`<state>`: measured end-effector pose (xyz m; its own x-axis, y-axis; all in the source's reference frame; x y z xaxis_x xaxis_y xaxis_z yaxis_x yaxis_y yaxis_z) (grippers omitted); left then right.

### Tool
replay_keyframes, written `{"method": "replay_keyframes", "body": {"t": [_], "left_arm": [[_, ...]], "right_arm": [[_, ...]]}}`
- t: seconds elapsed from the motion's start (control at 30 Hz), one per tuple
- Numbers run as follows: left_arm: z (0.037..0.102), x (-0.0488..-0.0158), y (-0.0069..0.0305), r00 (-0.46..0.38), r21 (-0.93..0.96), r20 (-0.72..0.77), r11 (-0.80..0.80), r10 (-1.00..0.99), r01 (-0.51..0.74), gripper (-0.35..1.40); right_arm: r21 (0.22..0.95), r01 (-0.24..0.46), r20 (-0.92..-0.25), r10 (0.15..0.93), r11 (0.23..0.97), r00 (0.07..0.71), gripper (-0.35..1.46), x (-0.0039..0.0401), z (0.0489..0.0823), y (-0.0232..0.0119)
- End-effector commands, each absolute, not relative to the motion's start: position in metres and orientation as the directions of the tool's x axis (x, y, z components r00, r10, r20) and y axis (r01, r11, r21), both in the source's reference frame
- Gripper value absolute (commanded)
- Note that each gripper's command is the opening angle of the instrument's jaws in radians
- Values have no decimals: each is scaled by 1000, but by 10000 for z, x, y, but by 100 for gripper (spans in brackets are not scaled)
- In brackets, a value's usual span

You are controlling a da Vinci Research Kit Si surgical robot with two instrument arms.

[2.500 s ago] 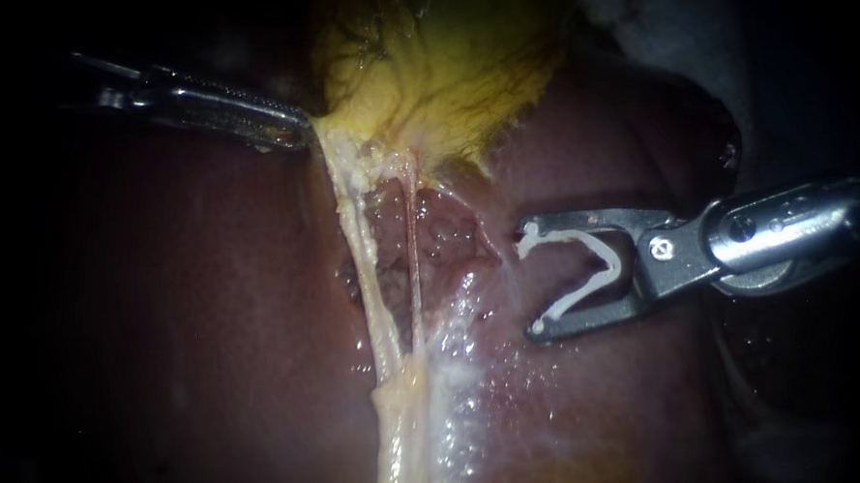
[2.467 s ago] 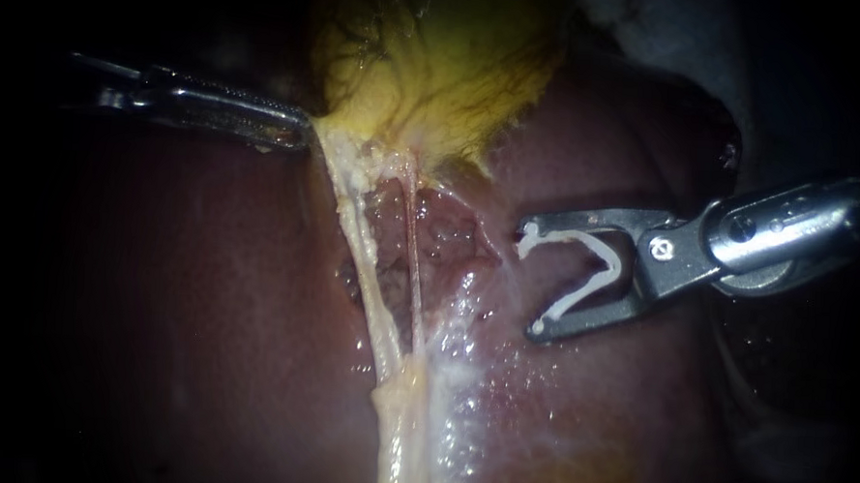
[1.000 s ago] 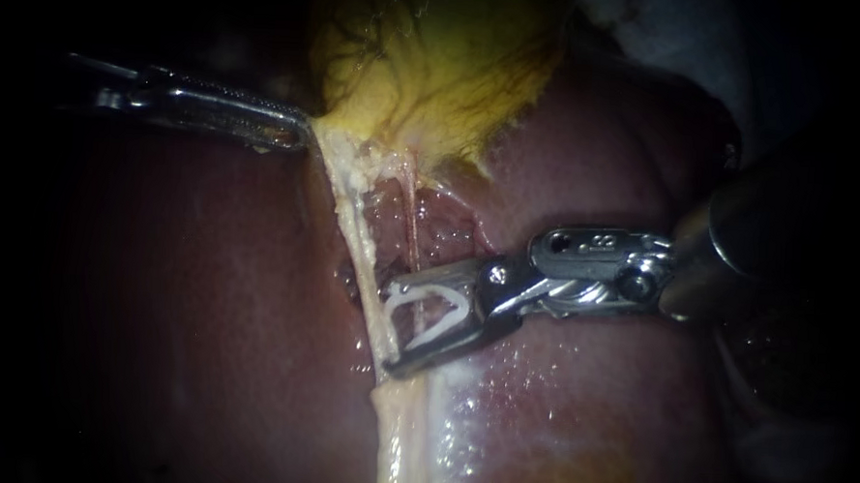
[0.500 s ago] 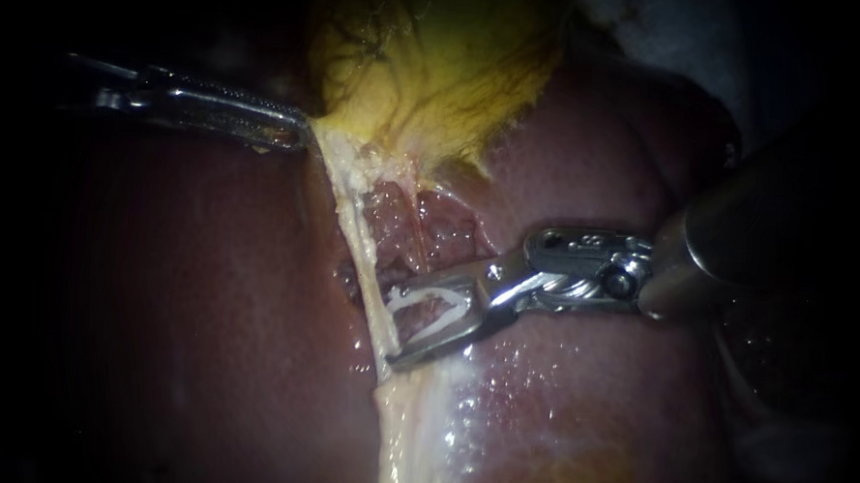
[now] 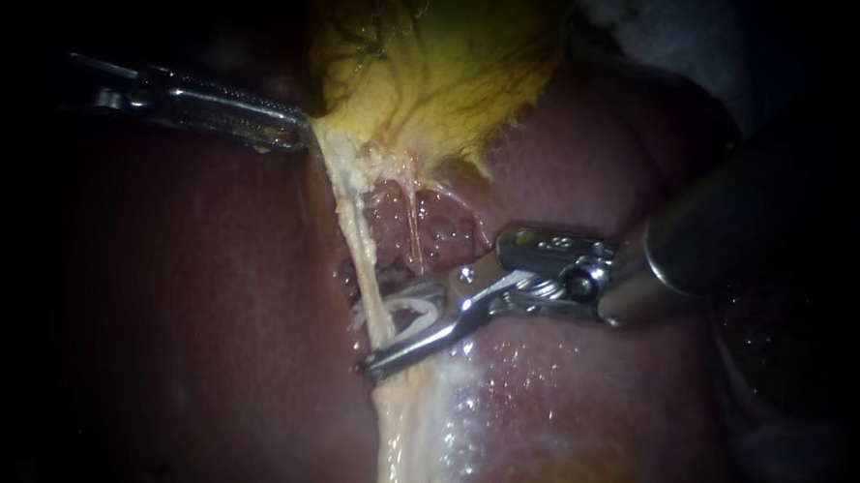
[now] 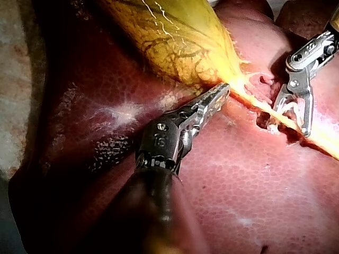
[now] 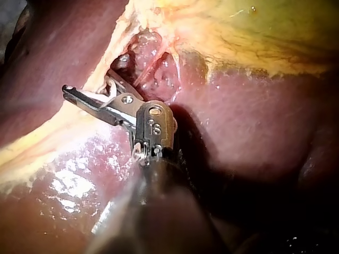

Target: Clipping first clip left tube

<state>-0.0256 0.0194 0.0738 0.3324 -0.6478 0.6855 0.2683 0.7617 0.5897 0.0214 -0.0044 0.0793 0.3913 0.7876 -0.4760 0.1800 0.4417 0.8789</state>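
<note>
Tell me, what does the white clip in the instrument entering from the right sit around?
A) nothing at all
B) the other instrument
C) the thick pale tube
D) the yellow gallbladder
C: the right instrument has its clip straddling the left tube, below the gallbladder and apart from the left instrument.

3 close views, shared left tube (image 5: 356,238)

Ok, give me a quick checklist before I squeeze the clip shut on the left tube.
1. Traction: left instrument shut on gallbladder, left tube stretched taut: ok.
2. clip seated in right instrument jaws: ok.
3. Left tube between the clip's legs, lower jaw tip past it: ok.
4. thin right tube outside the clip: cannot tell, upper jaw hides it.
5. liver clear of jaw tips: cannot tell.
</note>
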Motion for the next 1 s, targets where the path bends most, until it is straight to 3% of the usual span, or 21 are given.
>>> {"method": "replay_keyframes", "body": {"t": [0.03,0.23,0.5,1.0], "left_arm": [[739,-256,194,332,590,685,762,-648,268,-35],[739,-256,194,332,590,685,762,-648,268,-35],[739,-255,193,332,590,685,762,-648,268,-35],[738,-253,194,333,591,685,762,-648,267,-35]], "right_arm": [[878,204,-478,789,433,385,57,215,795,-48],[872,323,-471,811,368,347,56,220,795,-59],[845,433,-463,834,314,300,55,228,786,-66],[855,421,-443,849,303,288,53,229,742,-59]]}}
